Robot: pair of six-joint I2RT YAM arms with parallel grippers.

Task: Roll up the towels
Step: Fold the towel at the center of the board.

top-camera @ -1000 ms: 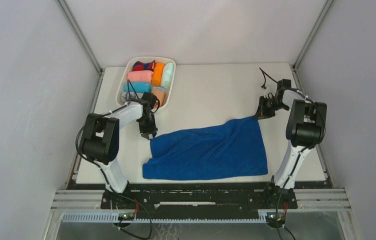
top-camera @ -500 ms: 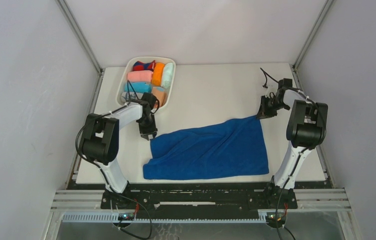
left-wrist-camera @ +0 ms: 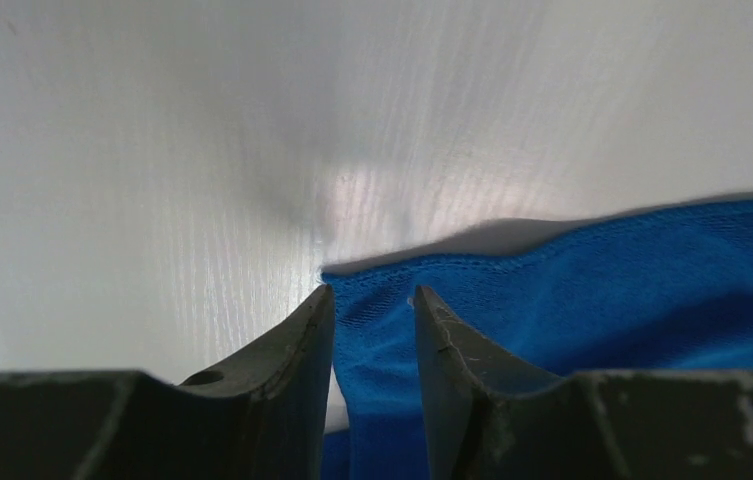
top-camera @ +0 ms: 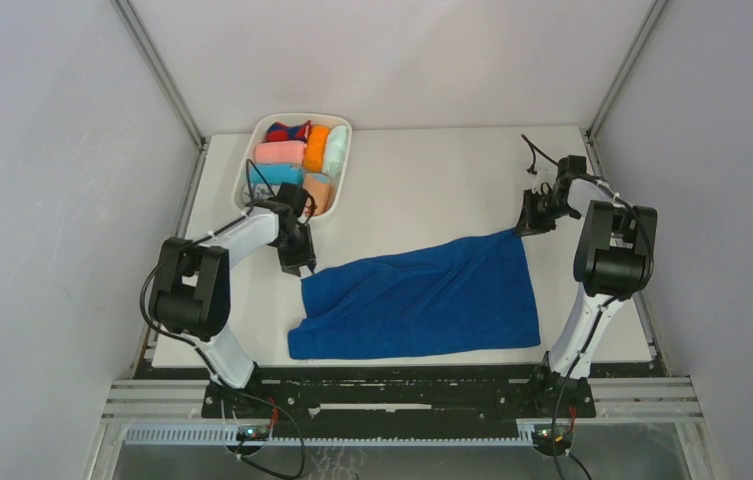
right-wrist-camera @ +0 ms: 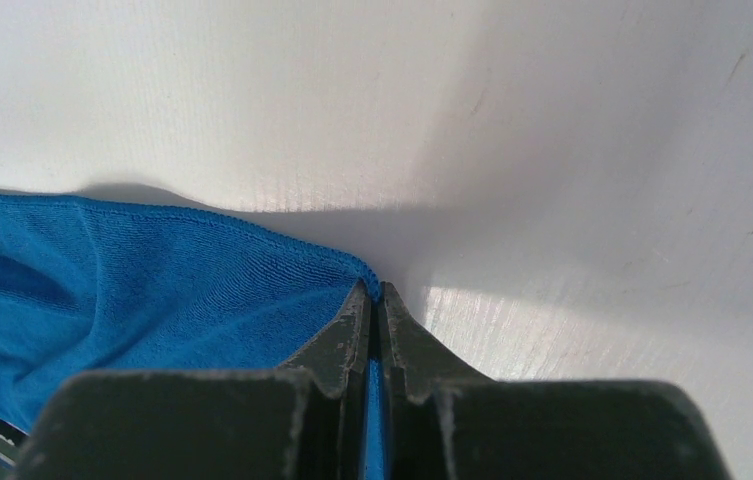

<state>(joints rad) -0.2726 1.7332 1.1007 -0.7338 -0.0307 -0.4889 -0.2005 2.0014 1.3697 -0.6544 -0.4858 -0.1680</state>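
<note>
The blue towel [top-camera: 422,300] lies spread out on the white table [top-camera: 432,180], filling most of the near half. Its long near edge runs close along the table's near edge. Its far edge slants, lower at the left and climbing toward the right. The cloth is mostly flat, with a few soft folds along the left side.

The left gripper [top-camera: 301,270] sits at the towel's far left corner. From the wrist view its two dark fingers [left-wrist-camera: 297,345] stand apart with a clear gap, and the hemmed corner of the towel [left-wrist-camera: 602,290] shows in that gap, just under the tips. I cannot see the cloth being squeezed there.

The right gripper [top-camera: 525,230] is at the towel's far right corner, toward the table's right edge. Its jaws are pressed together, pinching the corner. A thin strip of blue shows between the fingers [right-wrist-camera: 347,340] in its wrist view, and the rest of the towel [right-wrist-camera: 102,290] trails off to the left, with a shadow under the raised hem.

In the far left corner of the table stands a white bin [top-camera: 302,117] packed with rolled cloths: a pink roll [top-camera: 280,152], an orange roll [top-camera: 317,147], a mint roll [top-camera: 336,148] and a light-blue roll [top-camera: 272,175]. At the bin's near end is a peach cloth [top-camera: 320,188], partly hidden by the left arm.
</note>
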